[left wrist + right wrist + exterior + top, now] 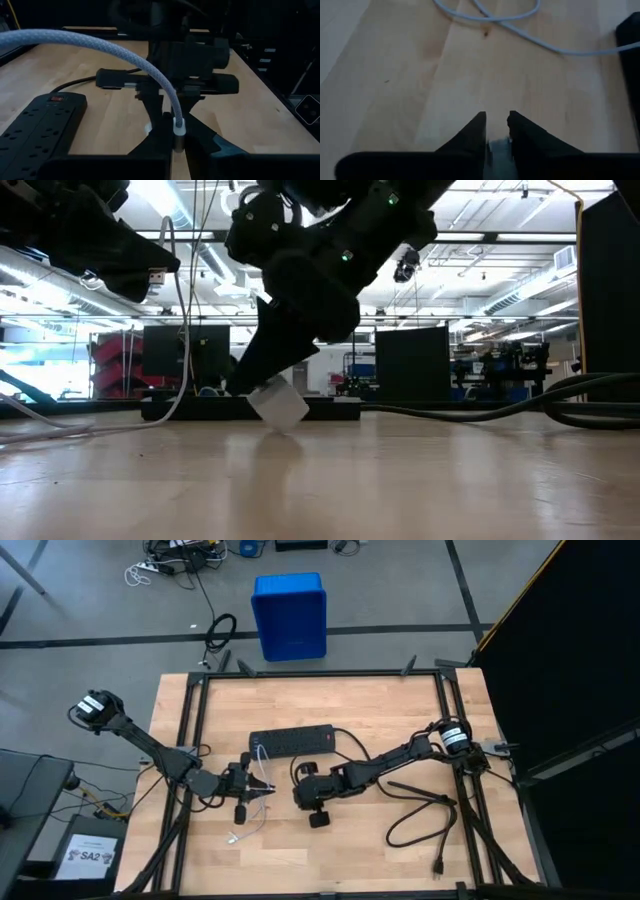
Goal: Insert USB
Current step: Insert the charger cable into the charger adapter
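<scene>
Left wrist view: my left end effector (178, 145) pinches the USB (178, 127) plug; right end effector (497, 131) clamps the white cube adapter (278, 405).

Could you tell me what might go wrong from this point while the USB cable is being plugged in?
1. The left gripper pinches only the plug end of the USB cable; the stiff loop rising from it could twist the plug out of line.
2. The right gripper holds the white adapter tilted on one corner against the table, so it may slip or rotate.
3. Both grippers sit close together beside the power strip and could bump each other.
</scene>
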`<control>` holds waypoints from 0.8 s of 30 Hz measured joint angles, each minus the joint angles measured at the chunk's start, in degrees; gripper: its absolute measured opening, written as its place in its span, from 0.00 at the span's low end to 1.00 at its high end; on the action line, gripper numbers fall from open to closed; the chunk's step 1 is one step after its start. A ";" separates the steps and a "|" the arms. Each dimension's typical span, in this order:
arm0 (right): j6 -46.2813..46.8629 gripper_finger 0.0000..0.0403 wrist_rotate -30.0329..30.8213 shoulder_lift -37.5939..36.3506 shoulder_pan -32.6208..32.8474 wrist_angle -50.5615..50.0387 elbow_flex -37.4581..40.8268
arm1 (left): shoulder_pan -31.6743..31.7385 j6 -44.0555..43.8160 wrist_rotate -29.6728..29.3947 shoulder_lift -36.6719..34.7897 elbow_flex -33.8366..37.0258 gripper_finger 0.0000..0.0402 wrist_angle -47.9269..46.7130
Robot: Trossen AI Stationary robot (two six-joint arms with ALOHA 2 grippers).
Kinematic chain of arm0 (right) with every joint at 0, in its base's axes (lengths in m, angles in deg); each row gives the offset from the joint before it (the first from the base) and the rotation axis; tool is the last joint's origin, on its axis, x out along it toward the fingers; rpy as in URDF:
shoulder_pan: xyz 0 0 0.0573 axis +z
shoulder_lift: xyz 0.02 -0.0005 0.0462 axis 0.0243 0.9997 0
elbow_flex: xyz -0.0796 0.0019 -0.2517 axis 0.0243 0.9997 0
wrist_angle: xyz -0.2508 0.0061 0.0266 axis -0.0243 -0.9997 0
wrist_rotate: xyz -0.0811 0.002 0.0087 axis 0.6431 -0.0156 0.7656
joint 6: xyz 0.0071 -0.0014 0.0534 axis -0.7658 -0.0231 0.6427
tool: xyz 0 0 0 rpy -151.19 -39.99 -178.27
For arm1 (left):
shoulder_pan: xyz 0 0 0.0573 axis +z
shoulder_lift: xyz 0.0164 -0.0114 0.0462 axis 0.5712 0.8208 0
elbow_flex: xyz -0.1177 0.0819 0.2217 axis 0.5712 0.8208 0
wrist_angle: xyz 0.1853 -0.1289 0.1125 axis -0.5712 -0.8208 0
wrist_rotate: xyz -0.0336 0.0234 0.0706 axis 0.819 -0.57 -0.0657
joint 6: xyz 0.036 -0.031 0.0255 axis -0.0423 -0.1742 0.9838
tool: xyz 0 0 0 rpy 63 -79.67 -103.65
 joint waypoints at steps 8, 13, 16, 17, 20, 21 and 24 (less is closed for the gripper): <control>-1.04 0.36 1.51 -3.64 0.32 -1.53 -0.04 | 0.00 -0.12 0.00 0.00 0.00 0.02 0.02; -0.14 0.47 5.13 -6.27 0.72 -5.13 -0.09 | 0.00 -0.17 0.02 0.00 -0.02 0.02 0.06; 0.07 0.51 6.04 -6.17 1.22 -8.27 -0.09 | 0.00 -0.17 0.09 0.00 -0.02 0.02 0.09; -0.17 0.51 7.00 -5.87 1.57 -9.17 -0.09 | 0.00 -0.17 0.09 0.00 -0.02 0.02 0.04; -0.85 0.52 10.00 -4.66 3.07 -12.44 -0.05 | 0.00 -0.14 0.13 0.00 -0.02 0.02 0.09; 0.13 0.52 10.85 -4.55 3.49 -13.04 0.04 | 0.00 -0.02 0.11 0.00 -0.02 0.02 0.19; 6.45 0.52 14.13 -4.72 4.30 -10.66 -0.17 | 0.03 0.04 0.09 0.00 -0.02 0.02 0.22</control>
